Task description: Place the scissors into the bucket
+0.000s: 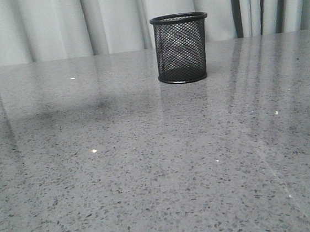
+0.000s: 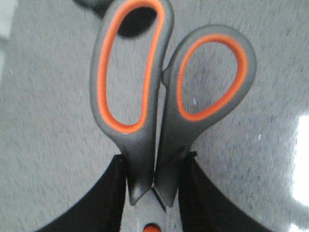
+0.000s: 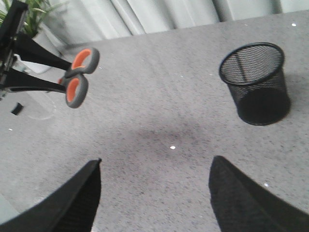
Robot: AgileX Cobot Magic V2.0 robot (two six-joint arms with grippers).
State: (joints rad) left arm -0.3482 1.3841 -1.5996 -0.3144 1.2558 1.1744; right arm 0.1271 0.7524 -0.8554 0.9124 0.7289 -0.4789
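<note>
The scissors point(image 2: 154, 125) have dark grey handles with orange-lined loops and an orange pivot dot. My left gripper point(image 2: 155, 162) is shut on them just above the pivot, and the blades are hidden. In the right wrist view the scissors point(image 3: 77, 77) hang above the table in the left gripper's fingers point(image 3: 36, 58). The bucket point(image 1: 181, 48), a small black wire-mesh cup, stands upright at the far middle of the table; it also shows in the right wrist view point(image 3: 255, 82). My right gripper point(image 3: 155, 166) is open and empty above bare table. No gripper shows in the front view.
The grey speckled table point(image 1: 149, 166) runs back to pale curtains point(image 1: 51, 24). A potted plant point(image 3: 29, 14) stands off the table's edge beyond the left arm.
</note>
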